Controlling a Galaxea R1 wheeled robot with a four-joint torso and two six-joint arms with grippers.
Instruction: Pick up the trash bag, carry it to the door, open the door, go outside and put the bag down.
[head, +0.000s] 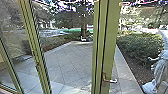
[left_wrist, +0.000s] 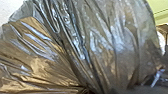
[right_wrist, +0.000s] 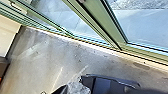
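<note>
I can see a statue (head: 161, 67) right of the door handle (head: 109, 80) and, through my left wrist view, the bunched trash bag (left_wrist: 100, 42), but can't tell whether either gripper is clenched.

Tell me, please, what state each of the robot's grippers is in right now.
Left gripper: apparently closed on the trash bag, whose folds gather there.
Right gripper: cannot be told whether it is open or closed.

Tree (head: 83, 30) nr far end of paving (head: 67, 62), shrub (head: 140, 46) & soil (head: 133, 71) on R
</note>
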